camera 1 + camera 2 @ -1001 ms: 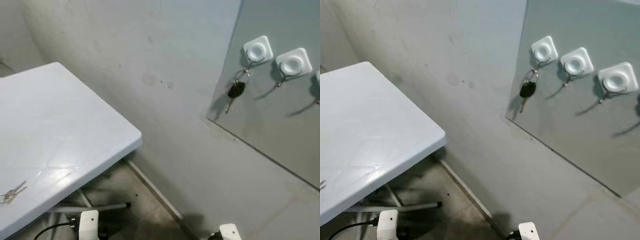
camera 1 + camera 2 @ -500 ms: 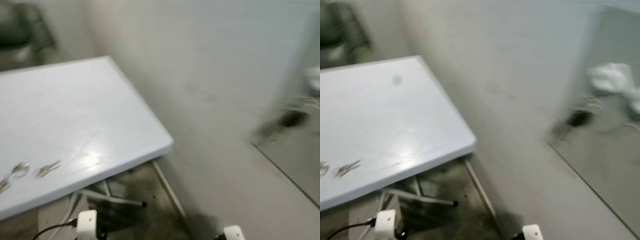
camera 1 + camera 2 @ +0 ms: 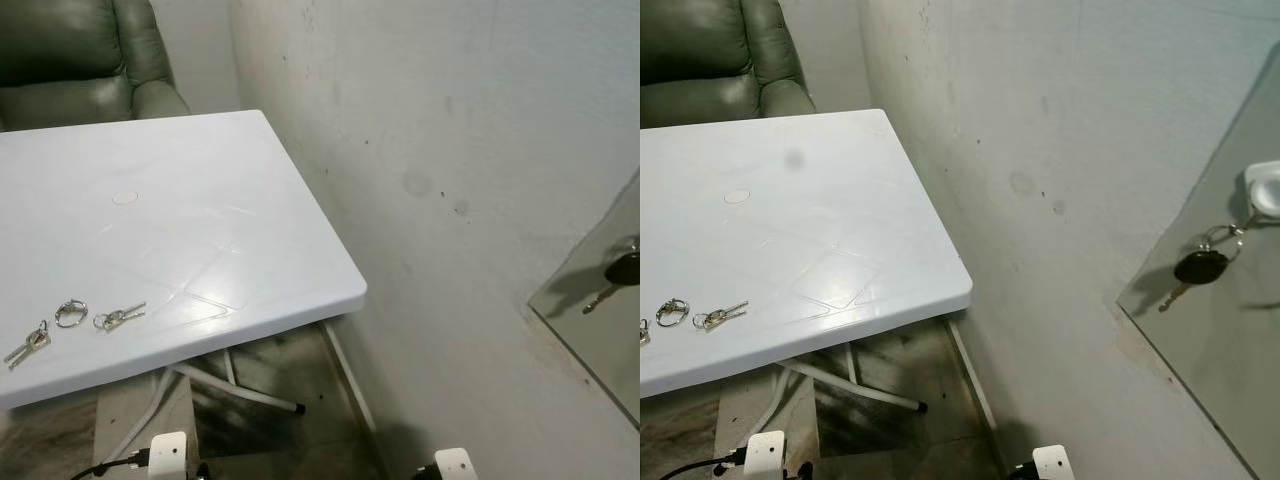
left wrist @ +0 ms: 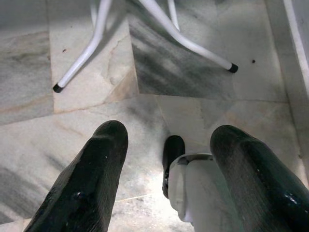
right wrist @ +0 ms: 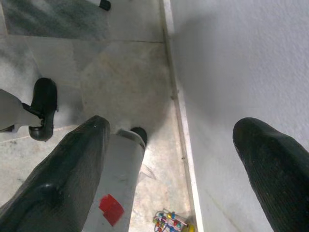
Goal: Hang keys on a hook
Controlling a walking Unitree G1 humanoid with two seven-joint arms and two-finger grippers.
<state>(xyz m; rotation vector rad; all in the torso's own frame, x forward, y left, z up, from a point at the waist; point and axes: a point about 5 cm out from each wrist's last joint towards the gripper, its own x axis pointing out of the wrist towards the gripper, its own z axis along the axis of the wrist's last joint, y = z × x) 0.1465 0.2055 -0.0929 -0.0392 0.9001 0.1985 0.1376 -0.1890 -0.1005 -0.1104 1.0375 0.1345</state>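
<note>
Three small key sets (image 3: pixel 119 318) are seen near the worktop's (image 3: pixel 230 180) front left edge, the nearest lying roughly crosswise. Both pincers hang low, spread wide and empty; the left pincer (image 4: pixel 166 169) is judged nearer than the right pincer (image 5: pixel 171 159).

The right tool (image 5: pixel 171 164) is hanging above the pale marble floor (image 5: pixel 120 82), its two black fingers (image 5: pixel 63 183) standing wide apart with nothing between them. A white wall (image 5: pixel 241 63) is running just beside it, meeting the floor along a thin skirting line (image 5: pixel 179 116). The robot's pale leg (image 5: pixel 118 183), bearing a red mark (image 5: pixel 112 209), and its black foot (image 5: pixel 42 108) are showing below.
</note>
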